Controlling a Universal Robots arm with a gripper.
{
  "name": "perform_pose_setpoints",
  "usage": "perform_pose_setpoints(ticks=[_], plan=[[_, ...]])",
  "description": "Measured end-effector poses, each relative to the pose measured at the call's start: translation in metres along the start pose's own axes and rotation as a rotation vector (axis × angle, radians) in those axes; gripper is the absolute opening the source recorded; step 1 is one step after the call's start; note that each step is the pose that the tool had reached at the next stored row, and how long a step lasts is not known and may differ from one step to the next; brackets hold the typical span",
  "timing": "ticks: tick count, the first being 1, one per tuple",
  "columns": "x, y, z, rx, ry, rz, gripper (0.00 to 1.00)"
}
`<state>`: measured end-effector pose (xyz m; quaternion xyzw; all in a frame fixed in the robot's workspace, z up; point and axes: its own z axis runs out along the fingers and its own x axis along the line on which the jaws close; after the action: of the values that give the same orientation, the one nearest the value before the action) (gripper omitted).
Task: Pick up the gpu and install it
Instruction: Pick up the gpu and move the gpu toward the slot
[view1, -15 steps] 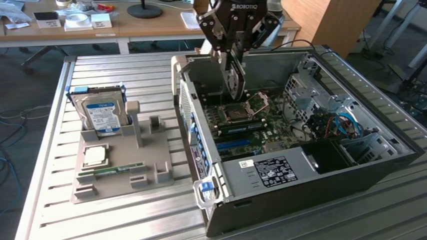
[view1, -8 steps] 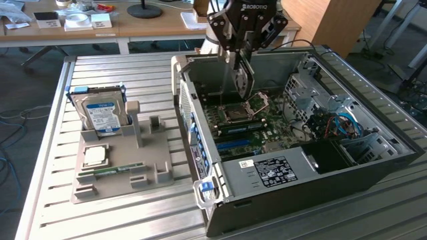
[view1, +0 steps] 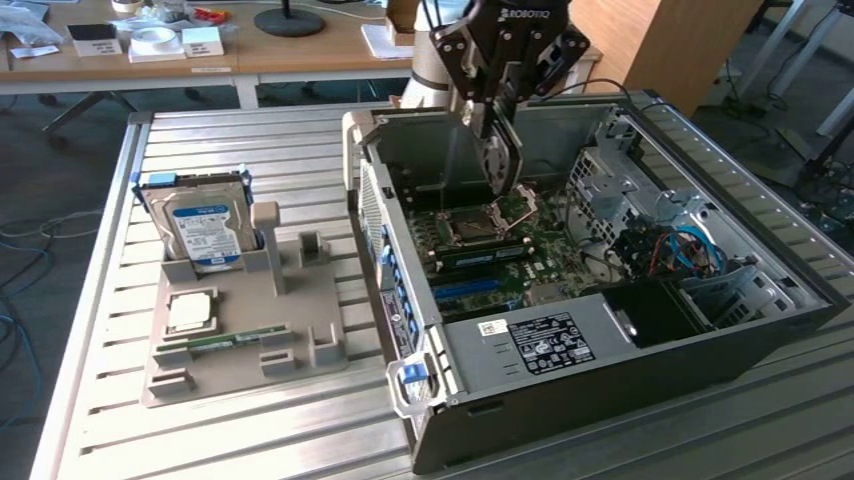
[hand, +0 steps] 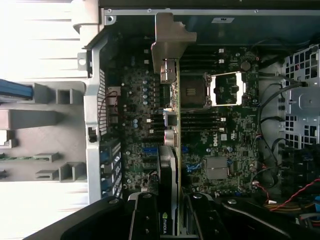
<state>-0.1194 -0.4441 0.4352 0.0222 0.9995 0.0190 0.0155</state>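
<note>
The gpu is a thin dark card hanging upright and edge-on over the open computer case. My gripper is shut on its upper edge. In the wrist view the gpu runs as a narrow strip with its metal bracket at the far end. A green-logo label sits close to my gripper, and one black finger stands on each side of the card. The card is above the motherboard, beside the open processor socket, and apart from the board.
A grey parts holder lies on the slatted metal table at the exterior view's left. It carries a silver hard drive, a square processor chip and a green memory stick. Cables fill the case's right side. A wooden desk stands behind.
</note>
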Motion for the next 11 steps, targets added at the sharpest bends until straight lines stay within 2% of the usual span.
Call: perform_pose_setpoints(ticks=[11], plan=[[-0.019,0.0009,0.0006,-0.0001,0.0000,0.000,0.27]])
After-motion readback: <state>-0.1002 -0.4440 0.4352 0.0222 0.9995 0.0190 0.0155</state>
